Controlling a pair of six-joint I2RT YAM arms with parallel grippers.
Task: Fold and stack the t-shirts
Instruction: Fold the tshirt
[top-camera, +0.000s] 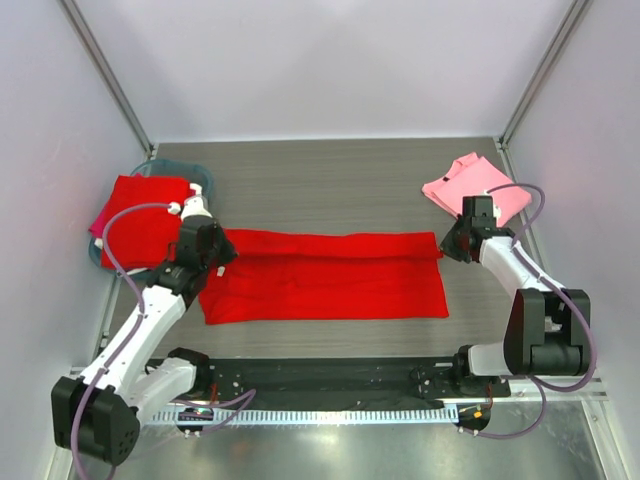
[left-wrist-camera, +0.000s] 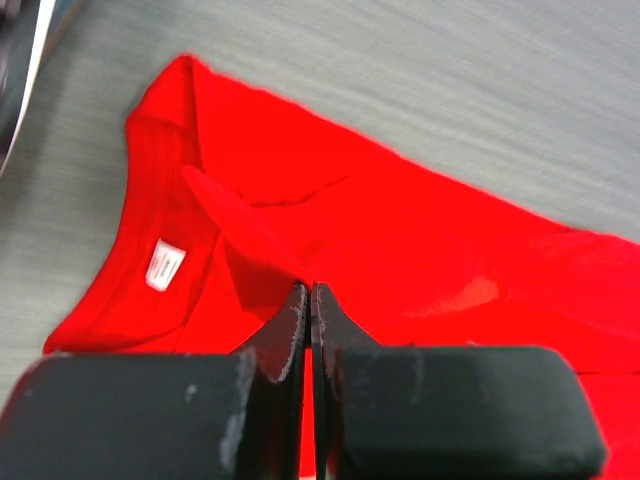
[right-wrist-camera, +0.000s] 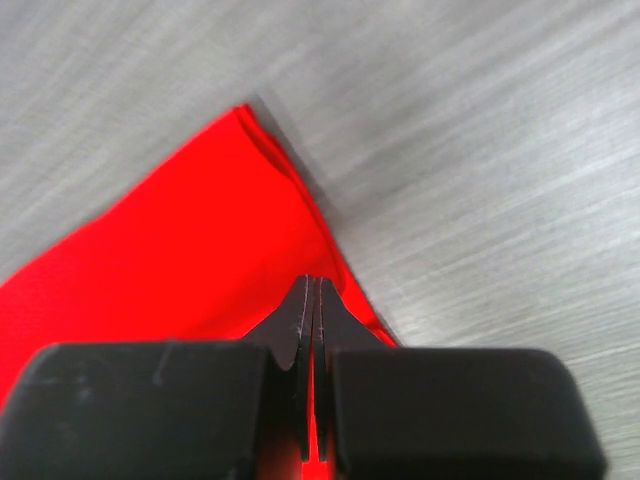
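While the long red t-shirt (top-camera: 325, 275) lies folded into a wide band across the middle of the table (top-camera: 330, 190), each arm has one end of it. The left gripper (left-wrist-camera: 310, 298) is at the band's left end, jaws pressed tight together on a ridge of red cloth pulled up just beside the crew neck, where a white label (left-wrist-camera: 165, 265) shows inside the collar. The right gripper (right-wrist-camera: 314, 290) is at the far right corner of the band, jaws likewise closed flat, with the shirt's edge running up into them and red showing in the slit between them. Toward the table's far right corner sits a folded light pink t-shirt (top-camera: 475, 188), apart from the red band. At the left edge another red t-shirt (top-camera: 145, 220) lies over a teal basin (top-camera: 150, 165), with a bit of magenta cloth (top-camera: 100, 218) peeking out beneath.
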